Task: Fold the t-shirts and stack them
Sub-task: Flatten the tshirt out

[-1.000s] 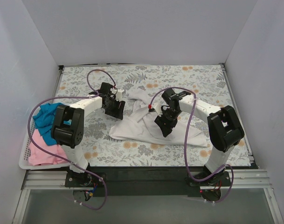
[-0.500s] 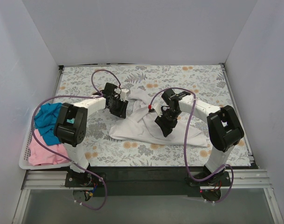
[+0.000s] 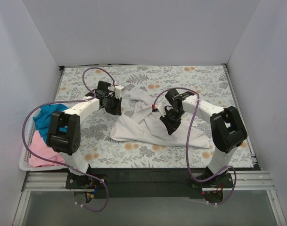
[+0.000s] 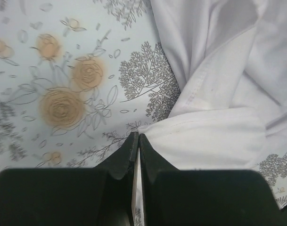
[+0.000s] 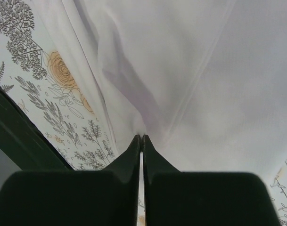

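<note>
2 closed grips on white t-shirt (image 3: 139,133): left hand (image 4: 137,136) at hem, right hand (image 5: 141,137) mid-cloth.

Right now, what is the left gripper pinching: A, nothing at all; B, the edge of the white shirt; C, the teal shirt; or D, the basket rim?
B: in the left wrist view, the left gripper has its fingers closed on a hem corner of the white t-shirt.

Lab test cell, white walls (image 3: 148,33), aluminium rail (image 3: 44,181)
</note>
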Robot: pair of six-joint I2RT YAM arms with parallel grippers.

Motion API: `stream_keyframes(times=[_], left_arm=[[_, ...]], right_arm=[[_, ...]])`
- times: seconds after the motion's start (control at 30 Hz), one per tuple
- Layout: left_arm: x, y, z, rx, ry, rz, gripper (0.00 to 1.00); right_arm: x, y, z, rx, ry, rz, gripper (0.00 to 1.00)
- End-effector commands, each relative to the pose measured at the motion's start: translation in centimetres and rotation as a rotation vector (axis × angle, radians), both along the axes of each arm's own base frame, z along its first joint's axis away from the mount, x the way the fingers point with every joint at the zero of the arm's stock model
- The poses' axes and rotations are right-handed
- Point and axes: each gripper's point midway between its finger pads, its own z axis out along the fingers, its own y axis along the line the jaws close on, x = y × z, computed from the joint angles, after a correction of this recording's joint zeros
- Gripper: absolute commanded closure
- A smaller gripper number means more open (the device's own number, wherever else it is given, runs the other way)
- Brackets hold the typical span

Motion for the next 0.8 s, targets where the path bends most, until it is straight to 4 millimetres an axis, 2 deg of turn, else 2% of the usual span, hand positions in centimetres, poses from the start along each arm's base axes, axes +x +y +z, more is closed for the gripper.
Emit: stream_keyframes(times=[0.0, 0.07, 0.2, 0.3, 0.33, 0.37, 0.4, 0.43, 0.5, 0.6, 0.63, 0.77], left_arm=[[0.8, 0.3, 6.9, -0.089, -0.171, -0.017, 1.0], [0.4, -0.1, 9.2, -0.124, -0.22, -0.048, 1.0], [-1.4, -2.3, 12.0, -0.238, -0.24, -0.173, 1.0], [-3.2, -4.5, 13.1, -0.274, -0.251, -0.292, 1.0], [-4.1, -5.8, 13.7, -0.284, -0.262, -0.349, 1.0], [-4.7, -6.4, 13.9, -0.28, -0.269, -0.384, 1.0], [-5.2, -7.0, 14.4, -0.287, -0.283, -0.412, 1.0], [-6.1, -7.9, 14.6, -0.296, -0.283, -0.447, 1.0], [-6.5, -8.7, 15.4, -0.311, -0.293, -0.465, 1.0], [-6.7, -8.9, 16.5, -0.332, -0.306, -0.475, 1.0], [-6.9, -8.8, 17.2, -0.335, -0.327, -0.478, 1.0], [-8.1, -8.3, 19.2, -0.343, -0.361, -0.487, 1.0]], right_arm=[[1.9, -1.0, 1.8, 0.02, -0.072, -0.047, 0.99], [3.0, -1.4, 2.7, 0.028, -0.104, -0.069, 0.99], [4.8, -2.5, 3.9, 0.053, -0.134, -0.129, 0.99], [6.4, -3.2, 5.8, 0.107, -0.159, -0.168, 0.52], [6.7, -3.0, 6.7, 0.155, -0.165, -0.171, 0.26], [7.2, -3.1, 7.9, 0.186, -0.188, -0.179, 0.2], [8.3, -3.4, 9.3, 0.215, -0.225, -0.196, 0.19], [8.7, -3.3, 10.1, 0.241, -0.239, -0.193, 0.18], [8.8, -3.3, 11.3, 0.252, -0.259, -0.18, 0.18], [8.1, -3.6, 10.4, 0.236, -0.238, -0.164, 0.18], [7.3, -4.0, 9.3, 0.217, -0.202, -0.167, 0.2], [5.3, -4.0, 7.0, 0.192, -0.121, -0.159, 0.22]])
